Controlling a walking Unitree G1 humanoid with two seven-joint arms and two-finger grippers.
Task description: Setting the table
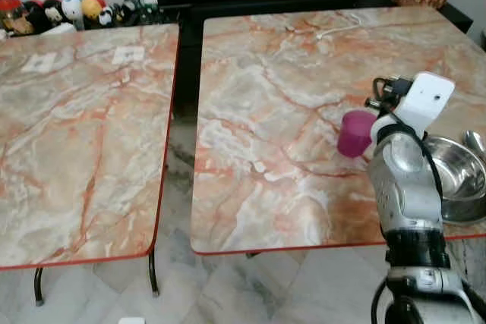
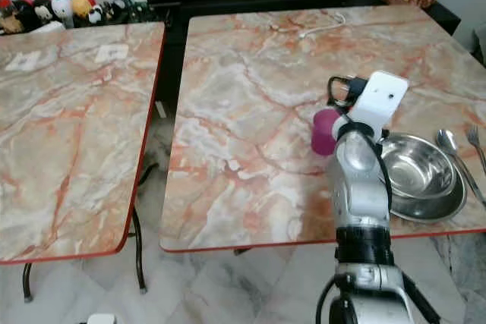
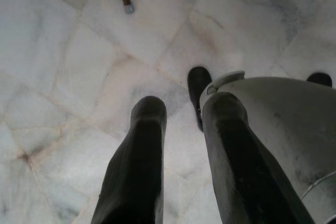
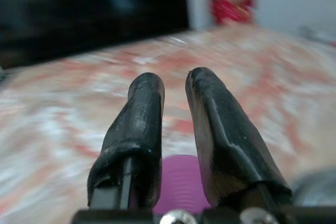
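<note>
Right wrist view shows my right gripper (image 4: 174, 90) narrowly parted, holding nothing, above the purple cup (image 2: 326, 133), which stands on the marble surface (image 2: 250, 111) just beside the steel bowl (image 2: 421, 168).

Glossy marble-patterned table (image 2: 250, 96), shiny metal bowl (image 2: 418, 168), ridged purple plastic cup (image 2: 325, 133)

No legible text or labels.
</note>
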